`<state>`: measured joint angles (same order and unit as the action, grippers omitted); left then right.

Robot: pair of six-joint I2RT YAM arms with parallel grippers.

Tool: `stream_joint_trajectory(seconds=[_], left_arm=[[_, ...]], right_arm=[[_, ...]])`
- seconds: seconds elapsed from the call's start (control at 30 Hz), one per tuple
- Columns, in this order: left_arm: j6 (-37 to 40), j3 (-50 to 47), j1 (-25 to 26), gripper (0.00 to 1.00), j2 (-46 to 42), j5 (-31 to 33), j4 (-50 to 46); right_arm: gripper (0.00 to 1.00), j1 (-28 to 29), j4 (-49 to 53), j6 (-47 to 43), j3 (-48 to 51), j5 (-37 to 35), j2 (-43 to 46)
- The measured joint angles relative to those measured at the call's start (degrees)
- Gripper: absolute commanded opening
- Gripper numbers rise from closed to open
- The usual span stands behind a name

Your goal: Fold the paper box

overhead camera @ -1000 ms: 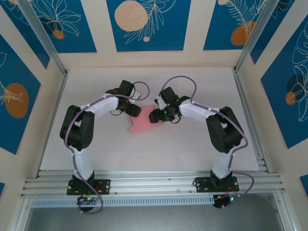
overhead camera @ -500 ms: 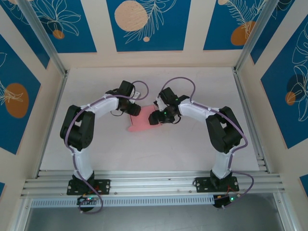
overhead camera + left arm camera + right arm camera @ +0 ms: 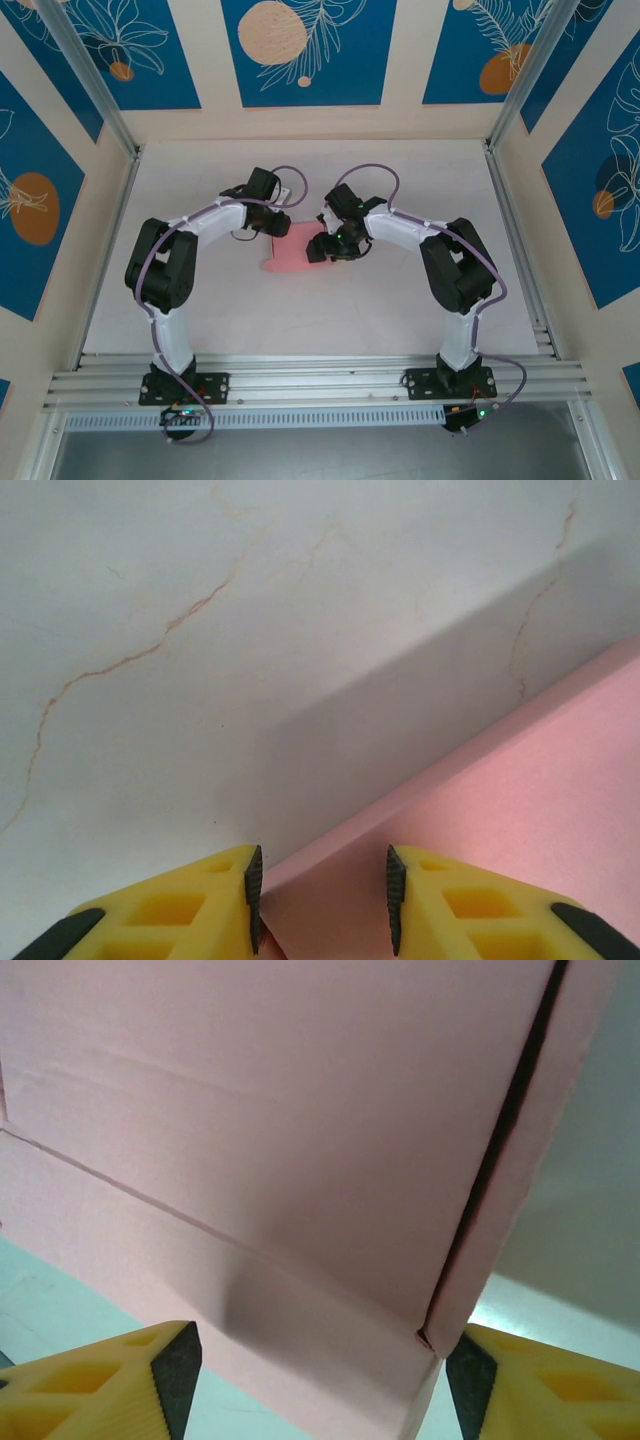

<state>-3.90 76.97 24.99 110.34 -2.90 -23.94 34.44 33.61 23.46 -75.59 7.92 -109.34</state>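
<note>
The pale pink paper box lies mid-table between both arms. My left gripper is at its upper left edge. In the left wrist view the yellow fingers stand partly apart over a corner of the pink card, the left pad touching a raised fold and the right pad clear of it. My right gripper is at the box's right end. In the right wrist view its jaws are wide apart around the box, with the right pad against a turned-up side flap.
The white marbled table top runs out to an aluminium frame rail at the near edge. Blue-and-cream patterned walls close in the back and sides. Both arm bases stand on the near rail.
My left gripper's jaws have narrowed over the paper's corner. My right gripper has shifted a little toward the near edge against the box, and the pink sheet looks more compact.
</note>
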Motion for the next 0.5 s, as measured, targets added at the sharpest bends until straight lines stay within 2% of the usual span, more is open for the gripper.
stream_joint_trajectory(seconds=[0.5], left_arm=[[-0.8, -0.1, 0.1, 0.34, 0.1, 0.0, 1.0]], right_arm=[[0.57, 2.2, -2.4, 5.1, 2.3, -1.7, 0.1]])
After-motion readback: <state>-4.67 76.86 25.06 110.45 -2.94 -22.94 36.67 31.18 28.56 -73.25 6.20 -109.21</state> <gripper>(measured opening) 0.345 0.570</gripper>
